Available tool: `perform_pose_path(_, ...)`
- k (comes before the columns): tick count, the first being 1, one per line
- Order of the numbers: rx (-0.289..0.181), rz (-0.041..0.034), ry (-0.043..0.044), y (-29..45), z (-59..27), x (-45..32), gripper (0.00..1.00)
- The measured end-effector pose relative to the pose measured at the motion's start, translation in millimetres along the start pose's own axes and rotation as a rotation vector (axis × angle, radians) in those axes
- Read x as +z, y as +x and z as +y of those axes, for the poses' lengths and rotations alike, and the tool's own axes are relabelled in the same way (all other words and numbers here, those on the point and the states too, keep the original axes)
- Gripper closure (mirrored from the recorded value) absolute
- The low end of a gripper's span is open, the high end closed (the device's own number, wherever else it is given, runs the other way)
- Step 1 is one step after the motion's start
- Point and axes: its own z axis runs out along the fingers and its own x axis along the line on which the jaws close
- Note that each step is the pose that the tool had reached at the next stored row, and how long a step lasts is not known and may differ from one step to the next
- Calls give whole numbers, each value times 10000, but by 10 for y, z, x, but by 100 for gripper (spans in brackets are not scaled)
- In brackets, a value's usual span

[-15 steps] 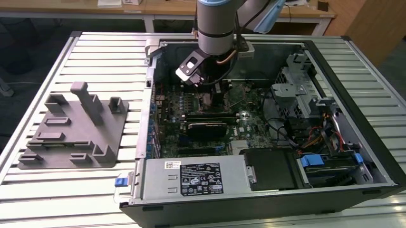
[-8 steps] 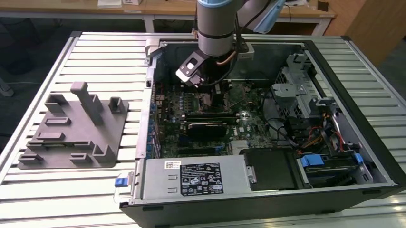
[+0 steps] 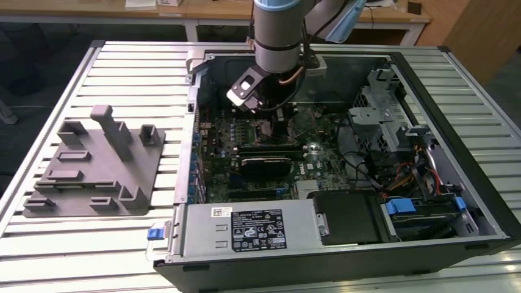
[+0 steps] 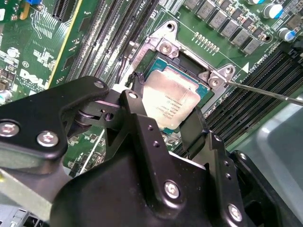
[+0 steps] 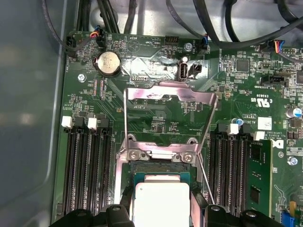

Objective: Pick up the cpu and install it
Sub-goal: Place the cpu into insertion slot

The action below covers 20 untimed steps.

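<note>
Surface: slatted table (image 3: pixel 122 73), open computer case (image 3: pixel 326 268) set on it.
Socket (image 4: pixel 165 47): cpu (image 4: pixel 173 101) held at it.
Gripper (image 4: pixel 164 113): jaws pinched on 2 cpu edges.
Around: grey fixture (image 3: pixel 89 165), well apart.

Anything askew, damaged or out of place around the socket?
Nothing stands out. The cpu lies square to the open socket, gripped by the fingers of the end effector; the metal frame is hinged up clear of it.

Inside the computer case (image 3: pixel 342 268), the cpu (image 4: pixel 173 101) lies below the hand (image 4: pixel 165 116), seemingly in the socket (image 4: pixel 163 47).
</note>
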Motion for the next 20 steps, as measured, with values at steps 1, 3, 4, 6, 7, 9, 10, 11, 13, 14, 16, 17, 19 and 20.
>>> perform_pose_path(1, 0, 0, 0, 2, 4, 3, 45)
perform_pose_path(3, 4, 0, 0, 6, 9, 10, 45)
perform_pose_path(4, 6, 0, 1, 8, 10, 12, 45)
perform_pose_path(6, 10, 2, -1, 10, 11, 21, 45)
perform_pose_path(7, 14, 1, 0, 11, 11, 26, 45)
perform_pose_path(9, 43, -1, 2, 11, 10, 37, 45)
perform_pose_path(10, 72, -4, 4, 11, 9, 40, 45)
perform_pose_path(11, 104, -6, 5, 11, 9, 42, 45)
perform_pose_path(13, 163, -8, 5, 12, 9, 47, 45)
perform_pose_path(14, 200, -10, 6, 12, 9, 50, 45)
perform_pose_path(16, 281, -18, 12, 11, 8, 54, 45)
perform_pose_path(17, 297, -20, 13, 11, 8, 56, 45)
perform_pose_path(19, 304, -18, 12, 12, 8, 61, 45)
perform_pose_path(20, 305, -17, 12, 13, 8, 63, 45)
